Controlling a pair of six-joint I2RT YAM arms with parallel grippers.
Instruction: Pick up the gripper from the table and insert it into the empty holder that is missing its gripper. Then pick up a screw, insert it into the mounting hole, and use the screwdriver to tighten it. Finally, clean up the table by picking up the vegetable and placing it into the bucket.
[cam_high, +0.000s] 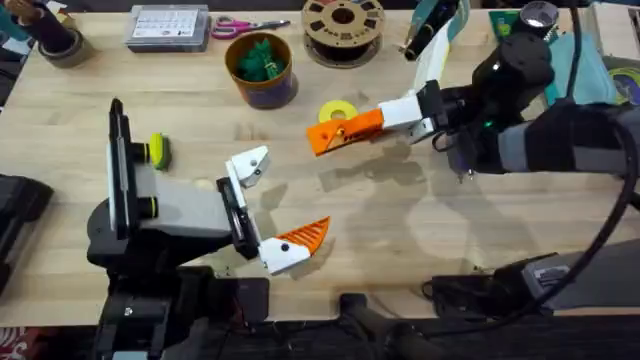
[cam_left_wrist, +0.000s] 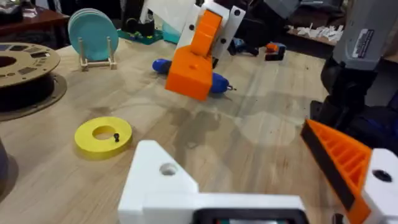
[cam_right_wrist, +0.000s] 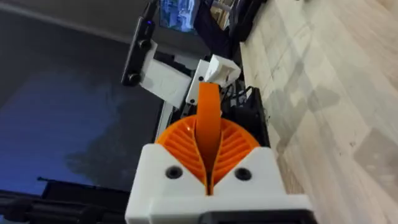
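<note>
My right gripper (cam_high: 338, 131) hovers over the middle of the table (cam_high: 420, 220), shut on the small orange gripper (cam_right_wrist: 208, 111), which stands up between its ribbed orange pads. In the left wrist view that piece (cam_left_wrist: 188, 73) hangs above the wood, in front of the blue screwdriver (cam_left_wrist: 217, 79). My left gripper (cam_high: 280, 203) is open near the front edge. One of its mounts is the bare white holder (cam_left_wrist: 163, 182) with a visible hole; the other carries an orange tip (cam_left_wrist: 345, 165). A dark screw (cam_left_wrist: 115, 137) rests on a yellow ring (cam_left_wrist: 102, 135). The bucket (cam_high: 262, 82) holds something green (cam_high: 262, 58).
A brown filament spool (cam_high: 343, 25), scissors (cam_high: 245, 27), a grey box (cam_high: 167, 27) and a tape roll (cam_high: 60, 45) line the far edge. Teal discs stand in a rack (cam_left_wrist: 93, 34). Bare wood lies between the two grippers.
</note>
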